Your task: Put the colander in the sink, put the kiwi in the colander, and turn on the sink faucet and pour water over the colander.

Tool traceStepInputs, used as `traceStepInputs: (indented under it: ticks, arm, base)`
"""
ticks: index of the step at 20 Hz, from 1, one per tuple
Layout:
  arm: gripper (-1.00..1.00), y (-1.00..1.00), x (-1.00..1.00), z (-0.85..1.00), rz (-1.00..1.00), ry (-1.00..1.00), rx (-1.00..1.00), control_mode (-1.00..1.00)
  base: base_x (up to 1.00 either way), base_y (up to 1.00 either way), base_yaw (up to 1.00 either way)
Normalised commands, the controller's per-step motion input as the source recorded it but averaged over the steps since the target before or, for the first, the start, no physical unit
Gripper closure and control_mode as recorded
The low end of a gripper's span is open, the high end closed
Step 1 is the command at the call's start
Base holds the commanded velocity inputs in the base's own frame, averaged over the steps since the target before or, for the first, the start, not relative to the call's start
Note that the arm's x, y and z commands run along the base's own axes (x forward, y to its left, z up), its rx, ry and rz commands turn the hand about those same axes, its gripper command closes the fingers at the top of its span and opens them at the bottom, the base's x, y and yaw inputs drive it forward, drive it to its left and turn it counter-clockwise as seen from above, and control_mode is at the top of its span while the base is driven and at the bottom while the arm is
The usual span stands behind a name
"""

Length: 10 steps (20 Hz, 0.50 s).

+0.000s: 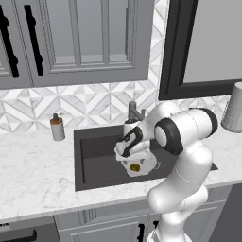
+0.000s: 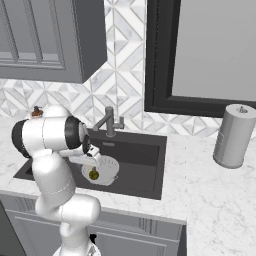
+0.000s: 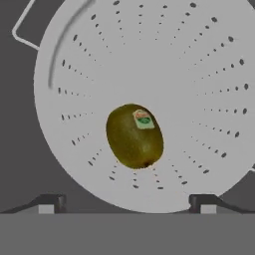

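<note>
Nearest the hand camera, the gripper (image 3: pixel 127 201) stood with its two fingertips spread wide apart and nothing between them, just above the colander (image 3: pixel 199 74). That white perforated bowl held the kiwi (image 3: pixel 134 135), which lay on its side near the middle of the bowl's floor, clear of the fingertips. A small sticker on the fruit's upper side faced the hand camera; both base views showed the kiwi as just an olive dot, so the sticker could not be made out there. One thin wire handle (image 3: pixel 22 27) showed at the colander's edge.

From the base views, the colander sat inside the dark sink (image 1: pixel 94 156), apparently on its floor, though the arm covered part of it. Behind the basin rose the faucet (image 2: pixel 109 121). On the marble counter (image 1: pixel 33 175), a soap bottle (image 1: pixel 57 127) stood left of the sink, and a grey ribbed canister (image 2: pixel 233 136) well off to its right.
</note>
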Motion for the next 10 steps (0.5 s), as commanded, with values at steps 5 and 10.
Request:
traceStepInputs:
  ticks: [5,10]
  arm:
    - [-1.0,0.01,-0.31,0.75,0.0,0.0,0.0,-1.0]
    - [-1.0,0.08,-0.47,0.61,0.01,0.0,0.0,-1.0]
  base:
    - [0.0,0.0,0.0]
    - [0.0,0.0,0.0]
